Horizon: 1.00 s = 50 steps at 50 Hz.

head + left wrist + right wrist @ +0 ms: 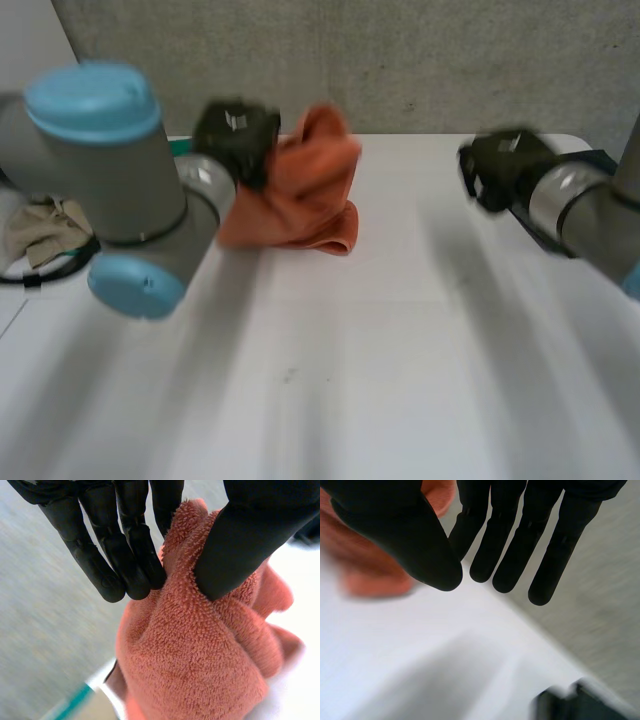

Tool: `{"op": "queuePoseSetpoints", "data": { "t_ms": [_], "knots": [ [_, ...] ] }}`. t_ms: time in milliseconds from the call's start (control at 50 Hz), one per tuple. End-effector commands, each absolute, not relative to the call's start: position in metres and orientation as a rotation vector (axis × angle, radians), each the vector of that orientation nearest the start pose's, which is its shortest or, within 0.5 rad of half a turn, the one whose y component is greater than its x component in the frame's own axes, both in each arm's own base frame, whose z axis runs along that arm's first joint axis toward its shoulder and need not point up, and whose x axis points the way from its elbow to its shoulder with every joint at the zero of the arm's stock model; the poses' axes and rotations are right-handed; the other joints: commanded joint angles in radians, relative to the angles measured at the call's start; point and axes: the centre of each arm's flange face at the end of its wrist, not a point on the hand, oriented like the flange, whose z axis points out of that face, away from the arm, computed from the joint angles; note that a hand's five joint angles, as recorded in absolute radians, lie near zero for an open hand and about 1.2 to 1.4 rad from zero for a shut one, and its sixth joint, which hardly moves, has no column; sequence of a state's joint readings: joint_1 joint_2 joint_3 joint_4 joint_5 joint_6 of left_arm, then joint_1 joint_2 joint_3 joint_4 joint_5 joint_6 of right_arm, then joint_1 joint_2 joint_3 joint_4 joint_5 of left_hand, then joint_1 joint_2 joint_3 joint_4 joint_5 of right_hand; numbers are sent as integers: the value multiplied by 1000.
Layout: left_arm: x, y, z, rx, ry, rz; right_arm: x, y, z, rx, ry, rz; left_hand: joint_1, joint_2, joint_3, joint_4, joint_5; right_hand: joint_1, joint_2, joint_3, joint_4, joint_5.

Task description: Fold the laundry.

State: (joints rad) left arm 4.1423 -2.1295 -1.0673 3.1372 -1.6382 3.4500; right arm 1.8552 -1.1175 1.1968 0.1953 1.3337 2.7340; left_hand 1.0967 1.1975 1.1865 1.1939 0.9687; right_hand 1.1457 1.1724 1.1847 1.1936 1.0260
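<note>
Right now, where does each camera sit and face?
Head view: behind the arms, looking down at the table; both arms, left hand on orange towel.
Left wrist view: along the palm; fingers and thumb pinch the towel.
Right wrist view: along the right hand's palm; straight fingers above table.
All three share the towel.

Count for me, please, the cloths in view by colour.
Orange towel, pinched in the left hand: 1
Beige cloth: 1
Total: 2
</note>
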Motion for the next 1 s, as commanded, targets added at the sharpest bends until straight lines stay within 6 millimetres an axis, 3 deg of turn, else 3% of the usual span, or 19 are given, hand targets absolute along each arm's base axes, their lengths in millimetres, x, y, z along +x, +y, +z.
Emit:
{"op": "queuePoseSetpoints", "data": {
  "t_ms": [20, 60, 100, 220, 260, 320, 460, 540, 700, 800, 1000],
  "knots": [
    [-338, -262, 190, 1242, 2387, -1990, 257, -296, 194, -1246, 2240, -1515, 300, 199, 210, 202, 253, 251, 224, 212, 203, 196],
    [-337, -251, 182, 1318, 2416, -1923, 257, -297, 190, -1261, 2249, -1506, 279, 179, 190, 182, 233, 75, 48, 36, 27, 20],
    [-333, -243, 181, 1356, 2422, -1868, 258, -299, 192, -1253, 2252, -1518, 58, -43, -32, -39, 11, -337, -364, -376, -385, -392],
    [-320, -233, 196, 1339, 2413, -1822, 261, -301, 200, -1236, 2242, -1548, -287, -387, -376, -384, -333, -721, -748, -760, -769, -776],
    [-314, -232, 207, 1305, 2391, -1844, 264, -299, 204, -1230, 2231, -1559, -567, -668, -657, -665, -614, -760, -786, -799, -807, -814],
    [-306, -234, 221, 1253, 2351, -1890, 268, -298, 208, -1213, 2220, -1567, -710, -810, -799, -807, -756, -801, -827, -840, -849, -856],
    [-299, -238, 227, 1193, 2332, -1917, 278, -293, 211, -1142, 2198, -1553, -792, -893, -882, -889, -839, -798, -825, -837, -846, -853],
    [-293, -239, 217, 1157, 2367, -1868, 291, -289, 212, -1185, 2134, -1579, -816, -917, -906, -913, -862, -795, -822, -834, -843, -850],
    [-281, -247, 196, 1065, 2418, -1774, 333, -282, 206, -1405, 1808, -1706, -813, -914, -903, -910, -859, -807, -833, -846, -855, -861],
    [-274, -245, 178, 1089, 2477, -1670, 368, -271, 187, -1576, 1560, -1758, -743, -843, -832, -840, -789, -845, -872, -884, -893, -900],
    [-278, -235, 150, 1183, 2540, -1569, 403, -278, 138, -1728, 1510, -1757, -684, -784, -773, -781, -730, -781, -807, -820, -828, -835]
  ]
}}
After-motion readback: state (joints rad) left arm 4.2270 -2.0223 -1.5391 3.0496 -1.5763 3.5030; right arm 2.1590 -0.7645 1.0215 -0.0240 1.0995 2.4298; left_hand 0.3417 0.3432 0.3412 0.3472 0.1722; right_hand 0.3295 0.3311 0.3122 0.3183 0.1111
